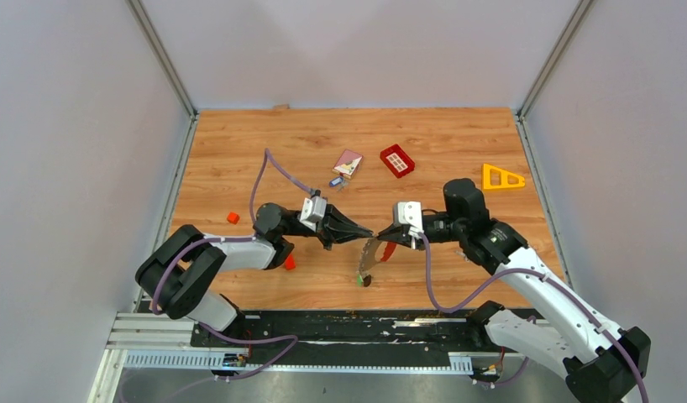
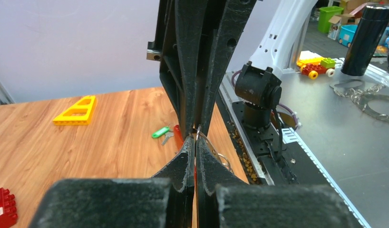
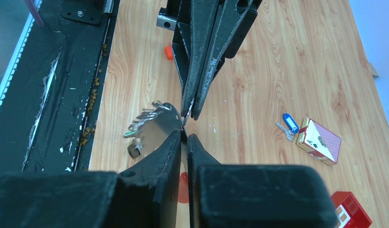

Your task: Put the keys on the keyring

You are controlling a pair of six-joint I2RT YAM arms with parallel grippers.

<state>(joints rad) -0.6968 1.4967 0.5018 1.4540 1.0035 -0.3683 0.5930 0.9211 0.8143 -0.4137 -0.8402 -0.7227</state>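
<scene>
Where the left gripper (image 2: 195,145) and right gripper (image 3: 184,137) meet tip to tip above the surface (image 1: 239,168), left jaws clamp the keyring (image 3: 157,126); right jaws narrow, grip unclear; green key (image 1: 359,281) lies below

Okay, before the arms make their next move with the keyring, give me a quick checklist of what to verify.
1. Hold by left gripper on keyring: ok, shut on its ring.
2. Hold by right gripper: cannot tell, a thin slit shows between its fingers.
3. Is green key threaded: cannot tell.
4. Is blue key threaded: not ok, it lies on the table beside the card box.
5. Black key located: ok, it hangs below the grippers.
</scene>
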